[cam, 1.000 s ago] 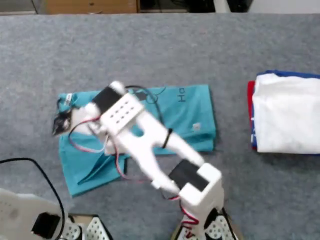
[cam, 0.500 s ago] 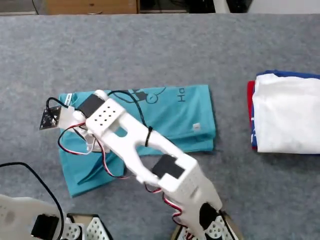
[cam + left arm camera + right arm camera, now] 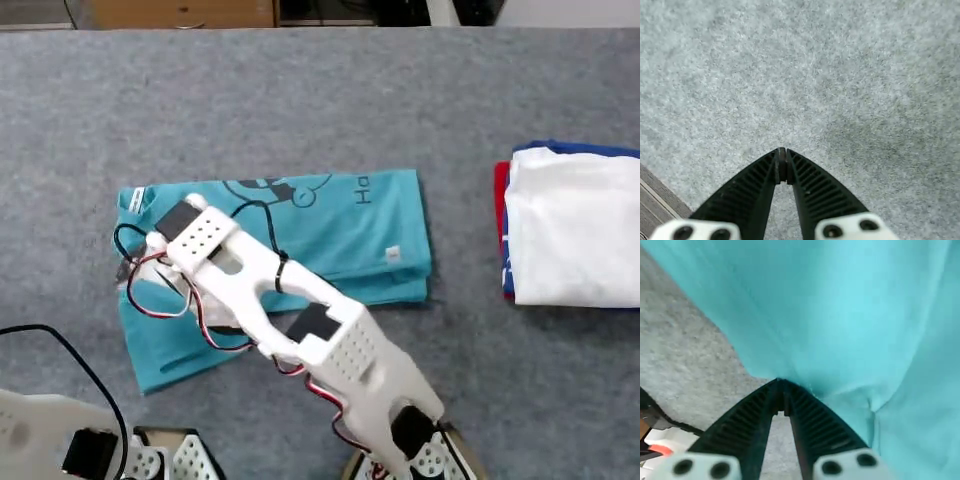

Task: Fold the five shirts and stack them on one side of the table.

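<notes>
Lowered since earlier, the right jaws pinch the teal shirt (image 3: 850,315).

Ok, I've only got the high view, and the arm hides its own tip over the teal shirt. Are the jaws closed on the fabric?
Observer: Yes. In the right wrist view the right arm's jaws are shut at the edge of the teal shirt, and the cloth puckers at their tips.
Operator: And the left arm's jaws?
Observer: Shut on nothing, over the bare grey table.
</notes>
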Controlling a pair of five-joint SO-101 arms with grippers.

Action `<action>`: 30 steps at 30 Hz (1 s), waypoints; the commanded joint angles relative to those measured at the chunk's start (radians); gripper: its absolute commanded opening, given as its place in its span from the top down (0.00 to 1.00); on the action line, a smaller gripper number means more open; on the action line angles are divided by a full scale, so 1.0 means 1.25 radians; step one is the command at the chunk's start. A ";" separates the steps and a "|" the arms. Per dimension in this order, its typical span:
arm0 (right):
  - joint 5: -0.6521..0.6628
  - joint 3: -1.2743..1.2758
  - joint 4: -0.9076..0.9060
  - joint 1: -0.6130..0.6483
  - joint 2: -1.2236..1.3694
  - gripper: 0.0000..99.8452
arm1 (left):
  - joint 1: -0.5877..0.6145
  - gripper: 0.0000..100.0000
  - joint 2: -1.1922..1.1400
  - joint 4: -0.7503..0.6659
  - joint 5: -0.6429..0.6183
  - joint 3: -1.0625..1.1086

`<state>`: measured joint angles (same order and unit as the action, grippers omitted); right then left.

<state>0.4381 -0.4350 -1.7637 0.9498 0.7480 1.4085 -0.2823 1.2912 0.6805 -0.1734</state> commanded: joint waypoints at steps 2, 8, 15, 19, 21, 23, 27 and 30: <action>-0.011 0.002 -0.018 0.008 -0.036 1.00 | 0.006 0.98 0.010 -0.010 0.007 -0.039; -0.015 -0.066 -0.018 0.037 -0.128 0.99 | 0.020 0.98 0.009 -0.007 0.007 -0.069; -0.016 -0.090 -0.006 0.118 -0.147 0.84 | 0.064 0.98 -0.024 -0.064 0.009 -0.079; -0.016 -0.085 0.022 0.177 -0.144 0.84 | 0.081 0.98 -0.072 -0.087 0.058 -0.079; -0.015 -0.084 0.042 0.201 -0.144 0.84 | 0.087 0.98 -0.085 -0.087 0.074 -0.079; -0.011 -0.083 0.064 0.214 -0.139 0.84 | 0.099 0.98 -0.090 -0.087 0.081 -0.079; -0.009 -0.090 0.101 0.220 -0.083 0.84 | 0.112 0.98 -0.091 -0.086 0.081 -0.076; -0.009 -0.090 0.107 0.220 -0.036 0.84 | 0.125 0.98 -0.090 -0.086 0.082 -0.079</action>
<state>0.4273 -0.5040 -1.6441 1.2167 0.6897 1.5420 -0.4097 1.1960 0.7710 -0.2348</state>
